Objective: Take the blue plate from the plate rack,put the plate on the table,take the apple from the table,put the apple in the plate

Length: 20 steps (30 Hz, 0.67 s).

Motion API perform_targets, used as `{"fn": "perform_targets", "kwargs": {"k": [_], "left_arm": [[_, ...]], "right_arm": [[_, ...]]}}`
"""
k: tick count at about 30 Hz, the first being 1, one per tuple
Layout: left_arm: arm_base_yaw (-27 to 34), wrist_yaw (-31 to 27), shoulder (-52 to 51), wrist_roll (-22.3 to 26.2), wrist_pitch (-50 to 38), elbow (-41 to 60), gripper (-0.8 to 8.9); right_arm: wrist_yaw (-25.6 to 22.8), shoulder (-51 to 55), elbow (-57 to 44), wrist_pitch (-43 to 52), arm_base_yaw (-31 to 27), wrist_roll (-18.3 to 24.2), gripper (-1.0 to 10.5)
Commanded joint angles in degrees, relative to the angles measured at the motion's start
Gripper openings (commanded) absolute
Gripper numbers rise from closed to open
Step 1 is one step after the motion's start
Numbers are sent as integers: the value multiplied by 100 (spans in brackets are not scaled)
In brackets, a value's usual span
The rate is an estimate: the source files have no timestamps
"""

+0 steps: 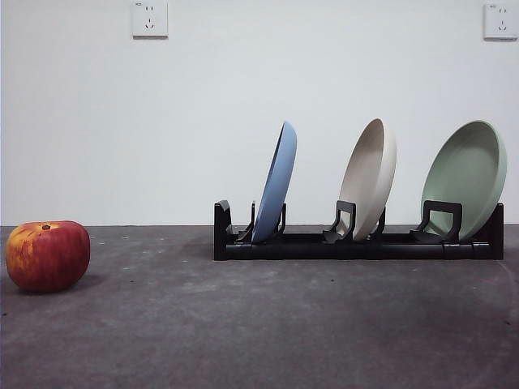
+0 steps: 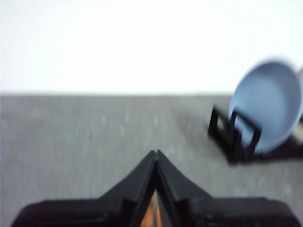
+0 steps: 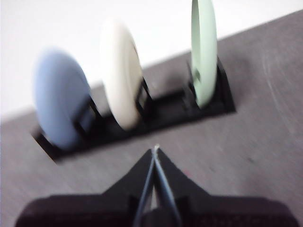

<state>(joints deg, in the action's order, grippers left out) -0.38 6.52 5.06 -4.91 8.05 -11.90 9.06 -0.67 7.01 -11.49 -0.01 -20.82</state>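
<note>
The blue plate (image 1: 276, 182) stands on edge in the left slot of the black plate rack (image 1: 357, 245). It also shows in the left wrist view (image 2: 268, 107) and the right wrist view (image 3: 60, 98). The red apple (image 1: 47, 255) sits on the grey table (image 1: 259, 324) at the far left. Neither gripper shows in the front view. My left gripper (image 2: 155, 153) is shut and empty, above the table near the apple, apart from the rack (image 2: 234, 137). My right gripper (image 3: 155, 149) is shut and empty, in front of the rack (image 3: 165, 111).
A beige plate (image 1: 369, 178) stands in the rack's middle slot and a pale green plate (image 1: 466, 177) in its right slot. A white wall with two sockets (image 1: 150, 18) stands behind the table.
</note>
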Motion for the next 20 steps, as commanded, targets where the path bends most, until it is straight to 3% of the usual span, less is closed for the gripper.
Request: {"fn": "perform_targets", "kwargs": {"k": [1, 8, 15, 20], "left_arm": [[2, -20, 127, -116, -50, -269, -6], [2, -55, 863, -114, 13, -1106, -6], [2, 4, 2020, -361, 1005, -2358, -4], [2, 428, 2680, -632, 1974, -3239, -4]], "right_arm": [[44, -13, 391, 72, 0, -946, -8], [68, -603, 1735, -396, 0, -960, -8], [691, -1910, 3471, -2326, 0, 240, -2], [706, -2732, 4411, -3781, 0, 304, -1]]}}
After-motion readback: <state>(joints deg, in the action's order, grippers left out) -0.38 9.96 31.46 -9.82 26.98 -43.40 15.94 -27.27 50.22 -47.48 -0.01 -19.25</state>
